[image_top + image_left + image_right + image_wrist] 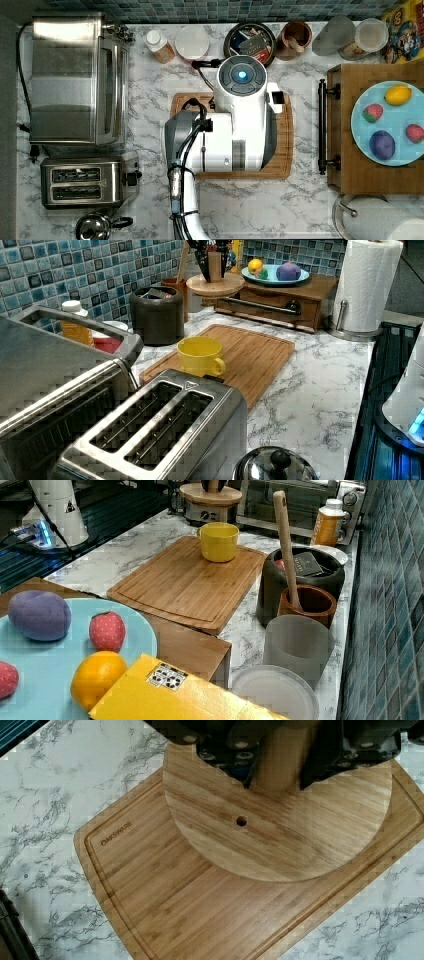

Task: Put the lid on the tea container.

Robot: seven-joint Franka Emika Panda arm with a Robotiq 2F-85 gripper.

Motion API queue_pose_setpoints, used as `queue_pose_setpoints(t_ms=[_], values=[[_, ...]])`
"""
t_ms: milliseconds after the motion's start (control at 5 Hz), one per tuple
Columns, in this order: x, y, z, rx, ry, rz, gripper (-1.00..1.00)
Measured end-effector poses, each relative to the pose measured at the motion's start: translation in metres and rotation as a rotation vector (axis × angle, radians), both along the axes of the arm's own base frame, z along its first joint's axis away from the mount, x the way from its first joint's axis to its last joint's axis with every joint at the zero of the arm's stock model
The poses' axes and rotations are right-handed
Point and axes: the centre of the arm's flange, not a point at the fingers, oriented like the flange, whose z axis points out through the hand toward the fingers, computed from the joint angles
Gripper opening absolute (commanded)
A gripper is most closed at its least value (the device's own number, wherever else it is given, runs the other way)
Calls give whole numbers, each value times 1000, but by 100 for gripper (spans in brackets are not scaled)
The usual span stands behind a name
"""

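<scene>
Wrist view shows the gripper [280,757] clamped on the round wooden lid's [280,830] knob, above the cutting board [200,910]. Top view's upper middle holds the tea container [249,42], uncovered.

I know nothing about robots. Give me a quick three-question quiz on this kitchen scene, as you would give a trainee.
1. True or false: the tea container has its lid on.
2. What are the jaws shut on? A: a paper towel roll. B: the round wooden lid, gripped by its knob. C: an orange bottle.
3. Fill in the missing word: the yellow mug stands on the wooden ___ board.

Key:
1. False. The container is open, and packets show inside.
2. B.
3. Cutting.
</scene>
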Motion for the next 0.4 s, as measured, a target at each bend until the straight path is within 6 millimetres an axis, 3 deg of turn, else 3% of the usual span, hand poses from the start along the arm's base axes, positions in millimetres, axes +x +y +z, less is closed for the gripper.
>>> queue_pose_setpoints(t_ms=[400], values=[[-3, -1, -26, 2, 50, -2, -100]])
